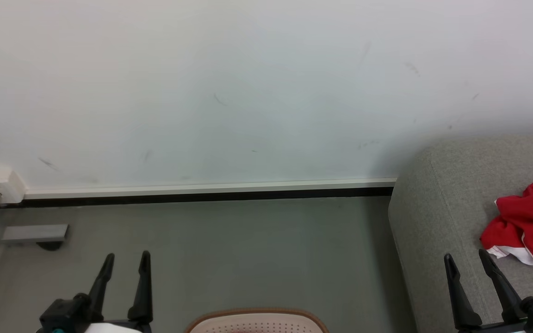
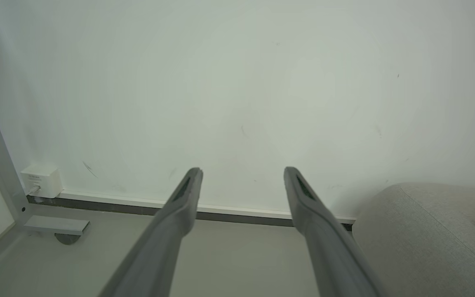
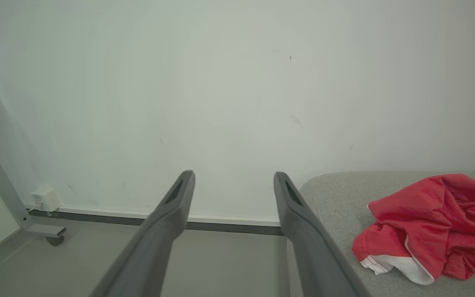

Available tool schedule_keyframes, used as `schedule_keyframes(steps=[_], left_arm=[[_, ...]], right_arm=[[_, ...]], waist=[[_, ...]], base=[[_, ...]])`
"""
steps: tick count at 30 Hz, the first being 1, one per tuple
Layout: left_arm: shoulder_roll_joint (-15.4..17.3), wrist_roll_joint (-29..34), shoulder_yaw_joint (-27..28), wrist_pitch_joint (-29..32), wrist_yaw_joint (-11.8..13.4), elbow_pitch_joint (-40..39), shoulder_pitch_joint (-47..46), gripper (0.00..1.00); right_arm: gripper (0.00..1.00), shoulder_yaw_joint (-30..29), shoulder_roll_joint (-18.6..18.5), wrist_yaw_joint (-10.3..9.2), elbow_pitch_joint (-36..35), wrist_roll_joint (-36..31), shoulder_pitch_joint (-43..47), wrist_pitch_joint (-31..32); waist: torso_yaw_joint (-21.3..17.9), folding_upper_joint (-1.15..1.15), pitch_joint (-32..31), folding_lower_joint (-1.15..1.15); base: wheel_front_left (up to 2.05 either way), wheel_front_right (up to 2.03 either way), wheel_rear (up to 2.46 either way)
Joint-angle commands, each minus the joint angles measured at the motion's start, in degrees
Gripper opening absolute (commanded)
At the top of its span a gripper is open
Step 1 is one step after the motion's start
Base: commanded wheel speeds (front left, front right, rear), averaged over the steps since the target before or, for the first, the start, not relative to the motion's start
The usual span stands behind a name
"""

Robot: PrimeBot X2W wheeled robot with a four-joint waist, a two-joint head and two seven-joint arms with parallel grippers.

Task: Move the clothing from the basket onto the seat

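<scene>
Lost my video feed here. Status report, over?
Both open, empty: left end effector, right end effector. Red clothing heaped on the seat; basket at bottom edge, contents unseen. Nothing seen blocking.

The clothing [image 1: 525, 222], a crumpled bright red heap with a white hem at its lower edge, lies on the seat [image 1: 437, 217] toward 4 o'clock in the head view. The seat is light grey and coarse-woven, with a rounded corner and a stitched seam. The basket [image 1: 257, 313], cream, perforated and brown-rimmed, peeks in at 6 o'clock — its inside is out of sight.
</scene>
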Motion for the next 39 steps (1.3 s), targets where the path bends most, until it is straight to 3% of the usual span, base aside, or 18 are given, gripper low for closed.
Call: schedule_keyframes(steps=[1, 27, 39], left_arm=[[0.12, 0.66, 0.13, -0.05, -0.32, 0.21, -0.36, 1.00], [0.08, -0.15, -0.21, -0.05, -0.29, 0.35, -0.61, 1.00], [0.75, 0.25, -2.30, -0.05, -0.29, 0.45, -3.57, 1.00]], right_arm=[[1.00, -0.23, -0.02, -0.13, -0.16, -0.49, -0.42, 0.02], [1.00, 1.07, -0.15, -0.13, -0.49, 0.62, -1.80, 0.02], [1.00, 2.77, -0.23, -0.13, -1.14, 1.03, -6.23, 0.03]], waist=[[-0.05, 0.00, -0.03, 0.00], [-1.28, 0.00, 0.55, 0.00], [-2.63, 0.00, 5.39, 0.00]], base=[[0.00, 0.00, 0.00], [0.00, 0.00, 0.00], [0.00, 0.00, 0.00]])
